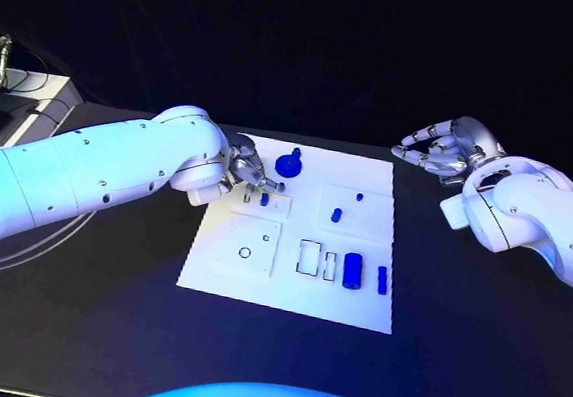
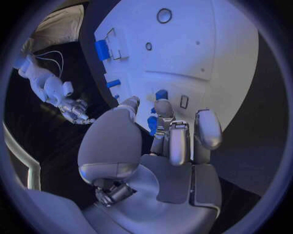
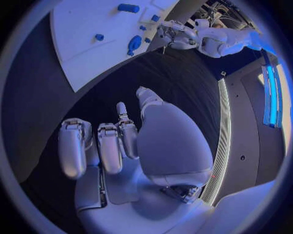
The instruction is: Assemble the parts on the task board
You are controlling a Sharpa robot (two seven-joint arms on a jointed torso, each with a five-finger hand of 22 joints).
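The task board (image 1: 288, 290) lies in the middle of the black table (image 1: 92, 331), and the left hand (image 1: 248, 175) is over its far left part. That hand's fingers (image 2: 163, 109) are curled in near a small blue part (image 2: 152, 124) on the board, holding nothing. Just right of the hand a round blue knob (image 1: 288, 165) stands on the board, and a small blue peg (image 1: 336, 213) and a smaller one (image 1: 359, 197) lie further right. Near the board's right edge a blue cylinder (image 1: 354, 270) and a thin blue bar (image 1: 382, 280) rest side by side. The right hand (image 1: 445, 146) hangs off the board's far right corner, fingers curled loosely and holding nothing.
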